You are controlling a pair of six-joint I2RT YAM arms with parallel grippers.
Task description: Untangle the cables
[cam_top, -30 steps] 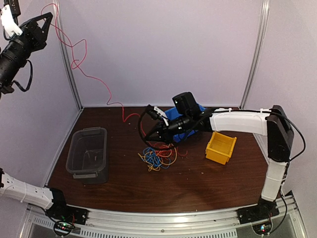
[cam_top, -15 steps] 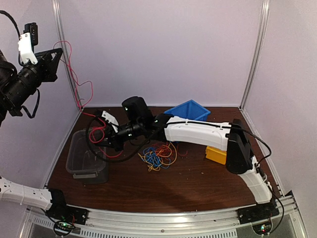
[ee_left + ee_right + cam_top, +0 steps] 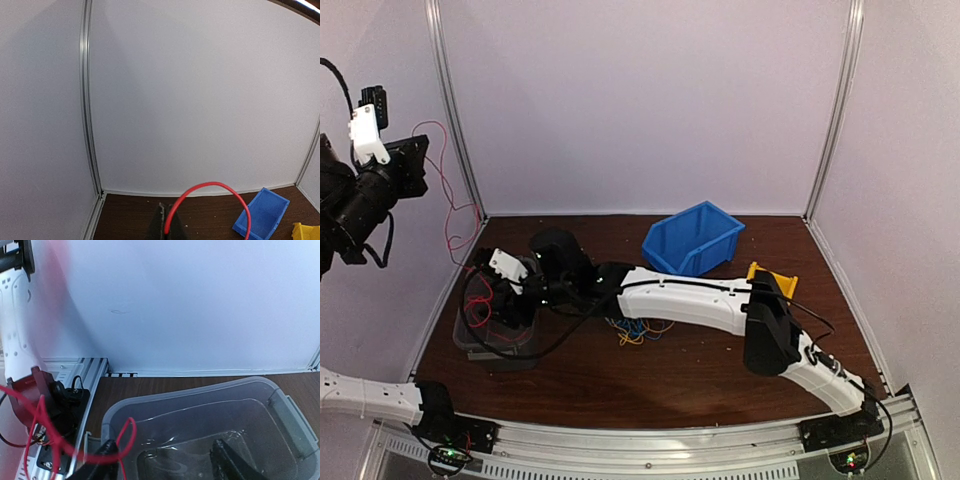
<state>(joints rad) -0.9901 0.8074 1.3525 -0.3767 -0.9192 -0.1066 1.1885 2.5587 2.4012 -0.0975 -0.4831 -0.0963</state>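
A long red cable [image 3: 448, 205] hangs from my left gripper [image 3: 408, 165], which is raised high at the far left and shut on it. In the left wrist view the red cable [image 3: 210, 184] arcs out from between the closed jaws [image 3: 167, 231]. The cable's lower end loops down to the clear plastic bin [image 3: 485, 350]. My right gripper [image 3: 500, 295] hovers over that bin, open. In the right wrist view the red cable [image 3: 122, 437] lies across the left finger [image 3: 97, 460], above the bin [image 3: 200, 390]. The tangle of blue, orange and red cables [image 3: 638, 330] lies mid-table, partly hidden behind the right arm.
A blue bin [image 3: 695, 238] stands tilted near the back wall, and it also shows in the left wrist view [image 3: 262, 215]. A yellow bin [image 3: 772, 278] sits to the right, partly behind the right arm. The right arm stretches across the table's middle. Walls close the back and sides.
The right arm swung left from the tangle to over the clear bin, bringing the red cable's lower end along, and its jaws opened. The left gripper came down a little, still shut on the cable.
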